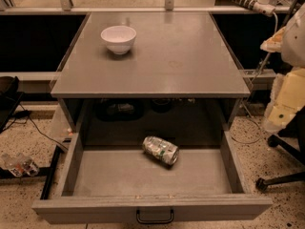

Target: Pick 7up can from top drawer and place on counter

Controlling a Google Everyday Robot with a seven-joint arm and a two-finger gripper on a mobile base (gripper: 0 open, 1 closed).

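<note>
The top drawer (71,168) is pulled wide open, with its black pull handle (155,217) at the front middle. The 7up can (160,150), silvery with green markings and dented, lies on its side on the drawer floor, towards the back and slightly right of centre. The counter (176,56) is the flat grey top above the drawer. My gripper (286,99) shows as pale cream parts at the right edge of the view, level with the counter's front and well to the right of the can, touching nothing.
A white bowl (118,38) stands on the counter's back left. A black chair base (281,175) stands on the speckled floor at the right. Cables and a clear plastic object (18,164) lie on the floor at the left.
</note>
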